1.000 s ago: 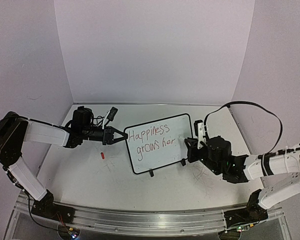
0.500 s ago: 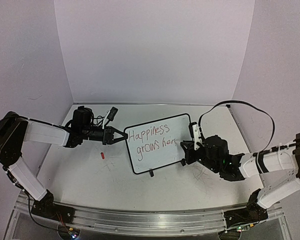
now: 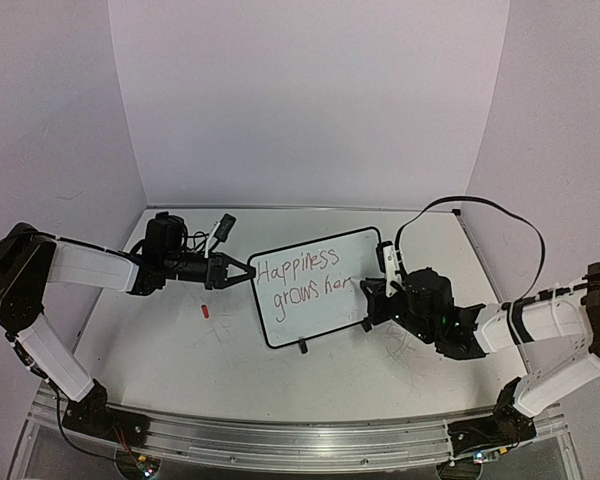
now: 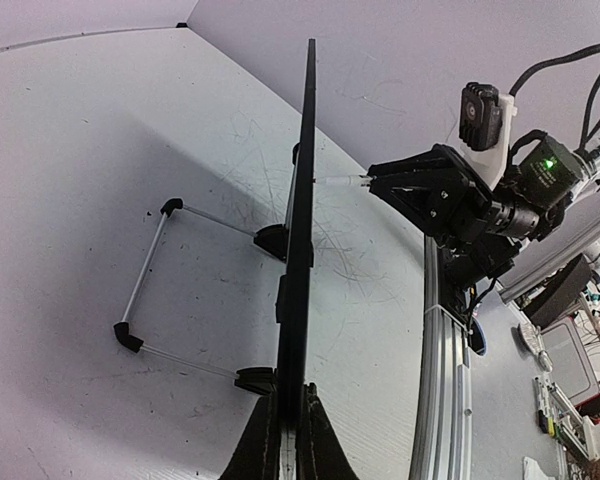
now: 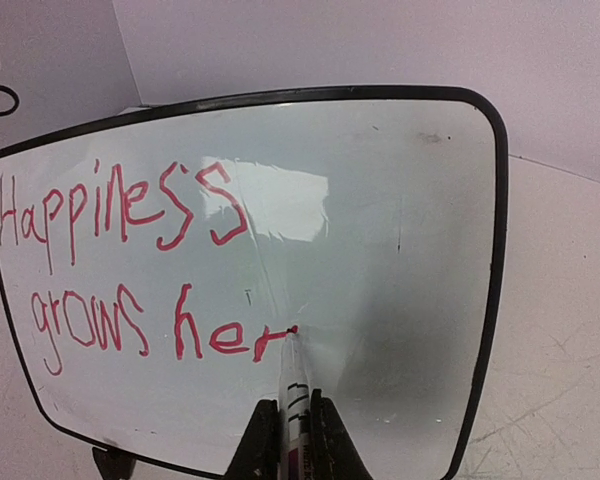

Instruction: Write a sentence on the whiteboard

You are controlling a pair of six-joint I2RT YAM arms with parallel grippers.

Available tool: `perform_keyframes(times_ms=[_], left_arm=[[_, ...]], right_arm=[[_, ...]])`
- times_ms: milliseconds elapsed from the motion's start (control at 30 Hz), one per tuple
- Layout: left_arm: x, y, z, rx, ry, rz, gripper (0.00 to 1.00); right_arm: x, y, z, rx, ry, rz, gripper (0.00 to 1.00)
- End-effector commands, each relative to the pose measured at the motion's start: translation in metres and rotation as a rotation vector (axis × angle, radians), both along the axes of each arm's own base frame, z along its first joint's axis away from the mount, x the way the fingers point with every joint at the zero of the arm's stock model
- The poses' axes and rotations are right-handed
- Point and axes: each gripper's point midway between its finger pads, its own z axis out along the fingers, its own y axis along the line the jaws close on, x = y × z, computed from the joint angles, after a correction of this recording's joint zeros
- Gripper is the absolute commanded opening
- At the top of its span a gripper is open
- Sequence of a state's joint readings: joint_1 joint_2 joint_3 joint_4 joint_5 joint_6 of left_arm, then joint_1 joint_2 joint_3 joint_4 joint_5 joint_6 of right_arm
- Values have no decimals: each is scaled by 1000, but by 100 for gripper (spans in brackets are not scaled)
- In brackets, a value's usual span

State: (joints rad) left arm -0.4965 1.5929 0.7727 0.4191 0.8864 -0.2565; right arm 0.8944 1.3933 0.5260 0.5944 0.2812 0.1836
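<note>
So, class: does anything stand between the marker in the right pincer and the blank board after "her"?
Nothing visible does. The right pincer holds the marker with its tip on the whiteboard at the end of the sentence; the surface after it is bare.

Small red oblong object (image 3: 205, 311) lying on a matte white tabletop (image 3: 180, 365).
Faint grey scuff marks (image 4: 345, 245) streak the tabletop. Plain pale lilac backdrop walls (image 3: 310, 100) stand at its back and both sides. A ribbed silver aluminium rail (image 3: 280, 442) runs along its near edge.
</note>
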Motion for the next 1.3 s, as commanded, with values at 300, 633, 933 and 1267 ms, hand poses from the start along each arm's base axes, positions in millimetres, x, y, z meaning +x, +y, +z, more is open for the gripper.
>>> perform_keyframes(times_ms=[300,633,933,1267], left_arm=[[0,-3,-3,19,-9,-15,0],[0,-3,-3,20,-8,-14,0],[0,-3,-3,20,-9,-15,0],[-1,-2,-2,19,-13,-15,0]], right_arm=[[-3,-4,18,53,-38,0,0],[2,-2,9,33,-10,-26,0],[7,-1,10,29,-18,-43,0],[12,-10,6,16,-6,-109,0]])
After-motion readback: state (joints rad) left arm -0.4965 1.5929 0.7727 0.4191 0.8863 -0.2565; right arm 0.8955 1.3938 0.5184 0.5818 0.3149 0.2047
